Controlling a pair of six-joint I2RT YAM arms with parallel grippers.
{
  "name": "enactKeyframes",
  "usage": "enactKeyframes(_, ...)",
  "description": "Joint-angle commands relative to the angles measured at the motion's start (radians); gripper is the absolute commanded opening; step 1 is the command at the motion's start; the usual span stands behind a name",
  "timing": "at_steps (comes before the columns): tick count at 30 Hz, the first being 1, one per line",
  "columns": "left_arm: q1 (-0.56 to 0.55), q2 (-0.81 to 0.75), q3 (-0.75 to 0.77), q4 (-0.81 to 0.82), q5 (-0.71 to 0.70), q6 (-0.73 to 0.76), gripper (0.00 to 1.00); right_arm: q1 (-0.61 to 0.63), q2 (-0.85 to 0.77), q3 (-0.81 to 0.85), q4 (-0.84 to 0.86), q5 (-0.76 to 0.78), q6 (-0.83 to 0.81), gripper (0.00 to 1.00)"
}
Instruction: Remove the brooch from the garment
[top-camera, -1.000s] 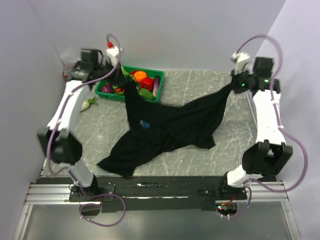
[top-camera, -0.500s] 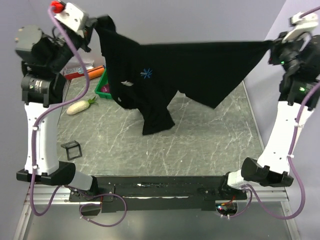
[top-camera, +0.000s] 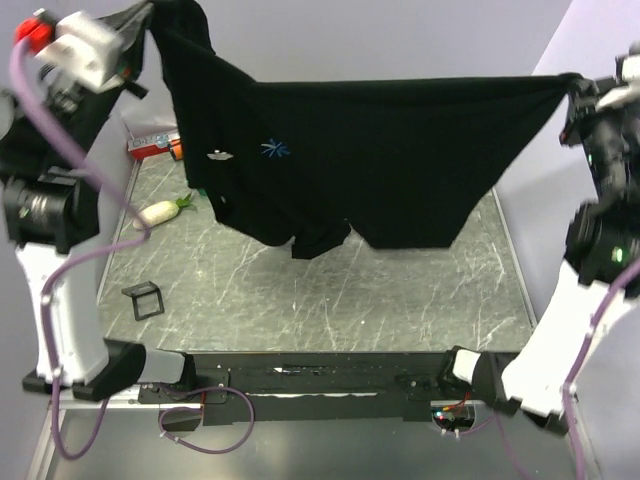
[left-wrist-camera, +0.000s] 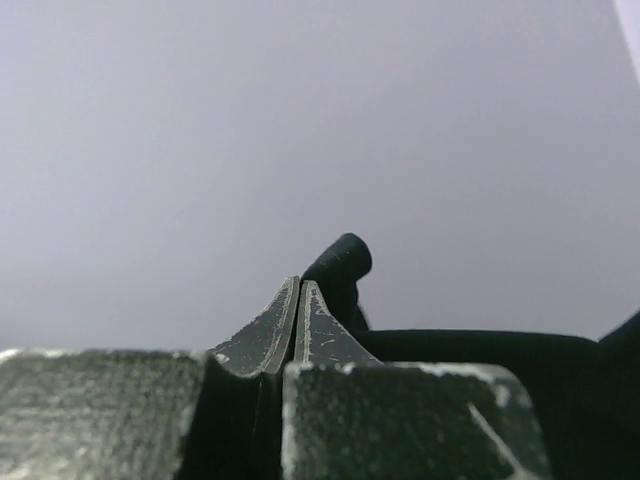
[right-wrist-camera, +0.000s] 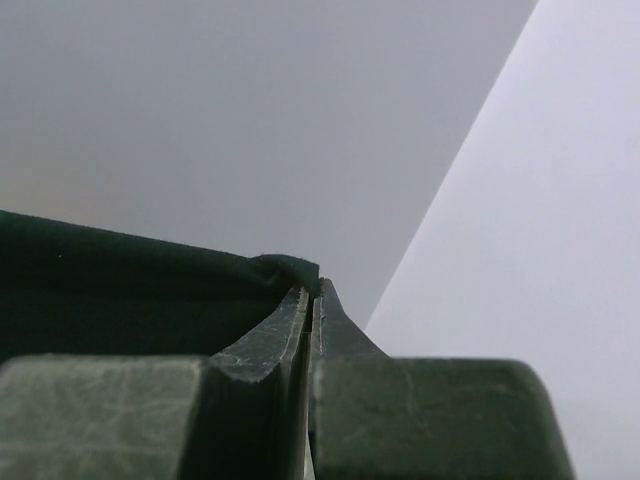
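Observation:
The black garment (top-camera: 400, 150) hangs stretched high above the table between both arms. My left gripper (top-camera: 150, 18) is shut on its upper left corner, and a fold of the cloth (left-wrist-camera: 340, 265) shows past the fingertips in the left wrist view. At the far right, my right gripper (top-camera: 572, 88) is shut on the other corner, with the fabric (right-wrist-camera: 120, 290) running off to the left in the right wrist view. The brooch (top-camera: 274, 149), a tiny bluish star, is pinned on the cloth's left part. A small white label (top-camera: 216, 155) sits just left of it.
A white radish (top-camera: 160, 211) lies on the grey marbled table (top-camera: 400, 290) at the left. A small black square frame (top-camera: 146, 299) sits near the left arm. A red and orange object (top-camera: 150, 149) shows behind the left arm. Walls stand close on both sides.
Both arms have lifted the garment off the table and pulled it taut and higher. The cloth now hides the green tray. The brooch has risen with the cloth.

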Motion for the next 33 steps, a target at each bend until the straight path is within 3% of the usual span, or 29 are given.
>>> enactKeyframes(1,0.005,-0.126,-0.016,0.205,0.031,0.007,0.01,-0.013,-0.114,0.031,0.005,0.062,-0.090,0.00)
enactKeyframes(7,0.005,-0.123,0.077,0.368,0.022,-0.054,0.01,-0.013,-0.195,0.094,-0.091,0.201,-0.173,0.00)
enactKeyframes(14,0.005,0.009,0.241,0.518,0.088,-0.096,0.01,-0.013,-0.243,0.128,-0.144,0.223,-0.135,0.00)
enactKeyframes(17,0.005,0.006,0.176,0.492,0.137,-0.108,0.01,-0.013,-0.287,0.009,-0.117,0.220,-0.138,0.00)
enactKeyframes(20,0.005,-0.034,-0.017,0.500,0.174,-0.133,0.01,-0.013,-0.347,-0.185,-0.071,0.198,-0.159,0.00)
enactKeyframes(24,-0.001,0.001,-0.206,0.452,0.230,-0.163,0.01,-0.013,-0.405,-0.548,0.010,0.192,-0.193,0.00)
enactKeyframes(29,-0.090,0.168,-0.332,0.408,0.220,-0.076,0.01,-0.013,-0.405,-0.913,0.139,0.223,-0.260,0.00)
enactKeyframes(33,-0.179,0.371,-0.338,0.353,0.201,0.034,0.01,-0.014,-0.298,-1.164,0.374,0.385,-0.273,0.00)
